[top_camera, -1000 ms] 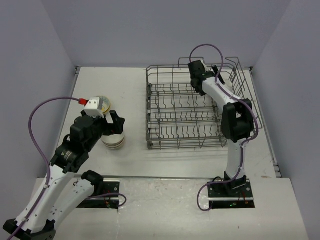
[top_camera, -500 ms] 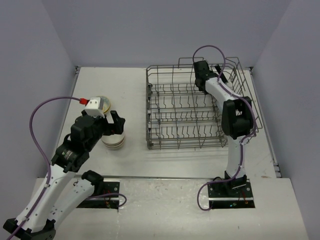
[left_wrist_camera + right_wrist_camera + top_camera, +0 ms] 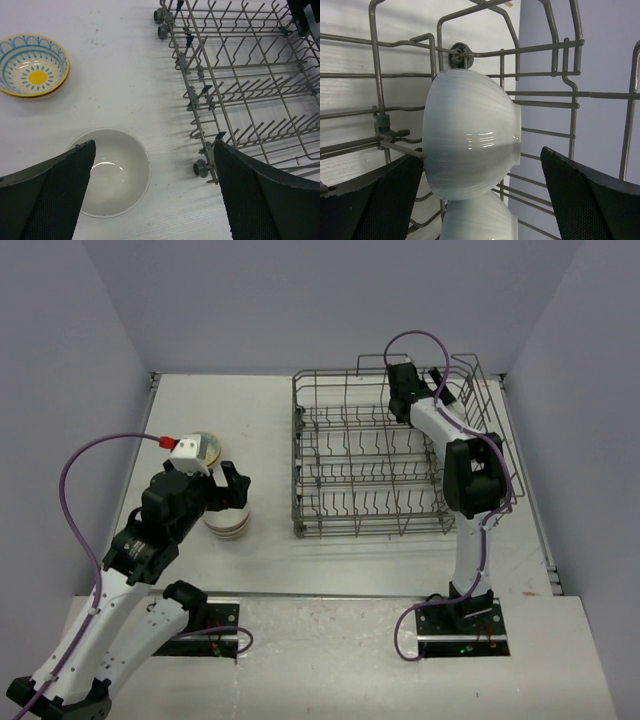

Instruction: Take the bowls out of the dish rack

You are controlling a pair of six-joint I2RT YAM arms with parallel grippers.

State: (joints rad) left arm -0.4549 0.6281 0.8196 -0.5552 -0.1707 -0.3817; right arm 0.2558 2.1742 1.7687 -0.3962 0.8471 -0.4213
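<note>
Right hand [image 3: 481, 155] wide open, empty, lined up on white ribbed ceramic bowl [image 3: 470, 145] tine-propped edgewise in grey wire dish rack [image 3: 297, 460]; left hand [image 3: 154, 145] likewise open, empty.

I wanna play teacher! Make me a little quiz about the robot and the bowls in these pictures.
1. True or false: the white bowl in front of the right gripper sits in the dish rack.
2. What colour is the middle of the patterned bowl on the table? A red, B yellow, C black.
3. In one word: are the jaws of the left gripper open or shut?
Key: 1 true; 2 B; 3 open.
</note>
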